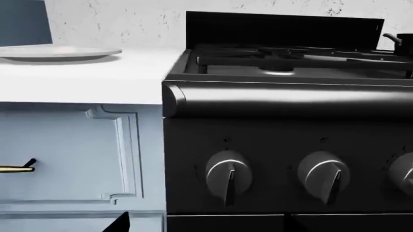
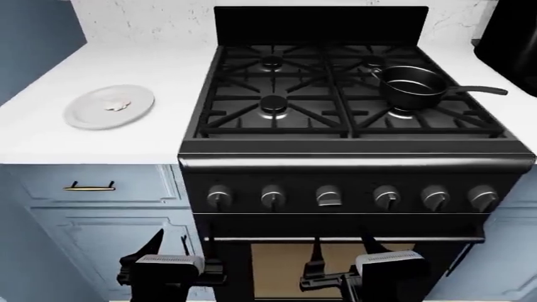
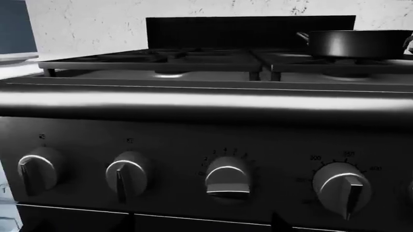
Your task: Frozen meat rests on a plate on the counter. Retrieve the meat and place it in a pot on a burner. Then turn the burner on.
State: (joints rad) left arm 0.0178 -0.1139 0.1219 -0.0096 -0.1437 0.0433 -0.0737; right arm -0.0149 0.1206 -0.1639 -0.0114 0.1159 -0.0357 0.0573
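While the frozen meat (image 2: 117, 106) lies on the plate (image 2: 88, 116) at the left of the head view, nothing of the task looks done. The plate sits on the counter (image 2: 50, 141), well apart from the stove. The pot (image 2: 412, 88) stands on the front right burner at the upper right of that view, its long handle pointing right, and as far as can be seen it holds nothing. Both arms hang low at the bottom edge, the left mostly in front of the blue cabinet and the right in front of the oven door, below the row of knobs (image 2: 327, 197). The left gripper (image 2: 161, 248) shows two dark fingers spread apart with nothing between them; the right gripper (image 2: 340, 248) likewise appears spread and holds nothing. I judge all three steps remain: picking up the meat, dropping it into the pot, and turning the knob for that burner. Which knob serves the pot's burner cannot be told here.
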